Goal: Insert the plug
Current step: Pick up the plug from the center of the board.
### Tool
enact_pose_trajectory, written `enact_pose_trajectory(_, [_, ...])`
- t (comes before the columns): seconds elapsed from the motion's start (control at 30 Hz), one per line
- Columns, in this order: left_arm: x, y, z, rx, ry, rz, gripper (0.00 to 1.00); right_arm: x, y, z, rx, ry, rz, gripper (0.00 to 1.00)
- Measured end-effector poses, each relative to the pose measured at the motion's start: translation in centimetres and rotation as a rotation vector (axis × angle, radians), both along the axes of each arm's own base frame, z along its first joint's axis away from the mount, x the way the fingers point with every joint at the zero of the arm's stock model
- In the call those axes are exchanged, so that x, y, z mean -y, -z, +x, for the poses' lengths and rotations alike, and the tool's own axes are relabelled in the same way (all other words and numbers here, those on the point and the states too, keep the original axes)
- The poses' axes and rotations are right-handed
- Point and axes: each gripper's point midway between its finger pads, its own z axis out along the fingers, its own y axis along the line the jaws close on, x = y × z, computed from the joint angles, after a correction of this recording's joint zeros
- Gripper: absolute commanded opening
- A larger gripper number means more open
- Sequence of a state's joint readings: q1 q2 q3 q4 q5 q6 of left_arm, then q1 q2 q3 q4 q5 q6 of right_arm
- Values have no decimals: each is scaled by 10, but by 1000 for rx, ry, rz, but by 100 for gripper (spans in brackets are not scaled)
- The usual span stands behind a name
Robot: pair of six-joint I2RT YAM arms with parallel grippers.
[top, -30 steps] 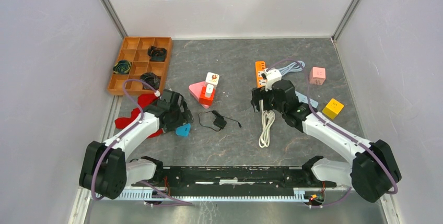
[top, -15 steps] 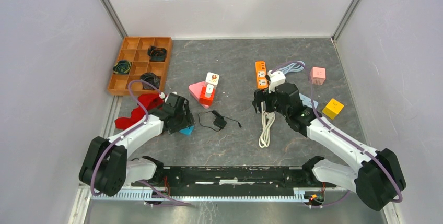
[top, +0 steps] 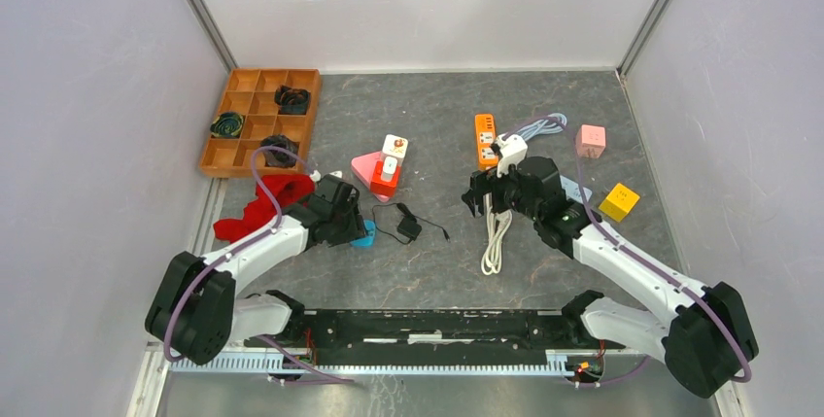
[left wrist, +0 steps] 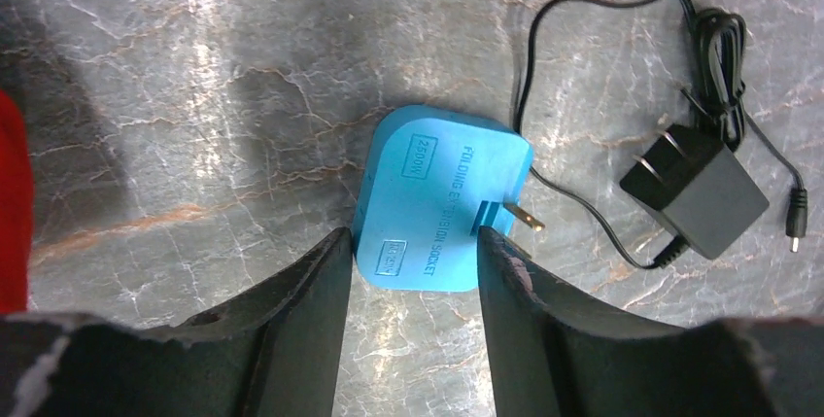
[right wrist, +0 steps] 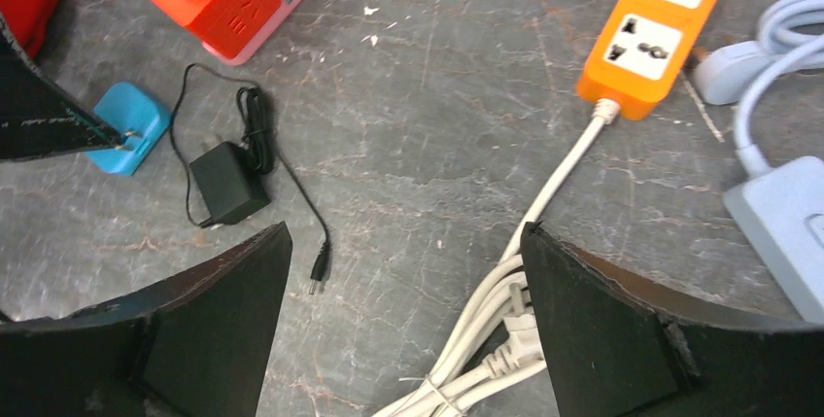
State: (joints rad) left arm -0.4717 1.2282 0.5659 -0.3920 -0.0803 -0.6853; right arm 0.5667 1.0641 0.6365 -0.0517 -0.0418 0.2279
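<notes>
Blue plug [left wrist: 437, 198] between left pincer [left wrist: 413, 239] fingers [left wrist: 291, 320], flanked closely.

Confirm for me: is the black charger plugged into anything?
No, the black charger lies loose on the table with its two prongs bare.

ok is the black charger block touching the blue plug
Apart. The left wrist view shows bare table between the blue plug and the black charger block; only its cord passes near.
</notes>
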Motion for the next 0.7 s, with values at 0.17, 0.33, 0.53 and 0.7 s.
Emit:
enact_pose_trajectory(0.17, [7,-4,-3,12,35,-8,50,-8,8,-7,-27,-53,15,92])
enact_pose_trajectory(0.33, [8,-4,-4,13,45,-3,49,-10,10,-7,-26,-65,22,93])
enact_pose_trajectory(0.53, [8,-5,-3,23,40,-1,63,-15,12,-7,-28,-86,29,90])
enact_pose_trajectory(0.7, [11,-6,-3,21,47,-16,66,-22,11,-8,-28,-115,57,87])
